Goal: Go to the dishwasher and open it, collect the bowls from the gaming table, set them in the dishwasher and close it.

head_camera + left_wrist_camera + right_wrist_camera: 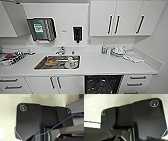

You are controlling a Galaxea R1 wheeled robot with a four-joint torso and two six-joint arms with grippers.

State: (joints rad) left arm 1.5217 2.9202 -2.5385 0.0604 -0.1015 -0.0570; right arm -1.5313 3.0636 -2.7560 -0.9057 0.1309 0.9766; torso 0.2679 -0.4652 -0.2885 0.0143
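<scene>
head view, from the left: a dish rack (11, 58) sits on the white counter (100, 65), then a sink (58, 62) holding dishes, a paper towel dispenser (41, 29) and soap dispenser (77, 34) on the wall above. the dishwasher (103, 84) lies under the counter, right of the sink. cannot tell either gripper's state.

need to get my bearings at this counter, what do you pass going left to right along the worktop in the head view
Tray of items at the far left → tap → sink holding dishes → small bottles → stacked plates → folded cloth. Below the counter, right of the sink, sits the dark dishwasher.
</scene>
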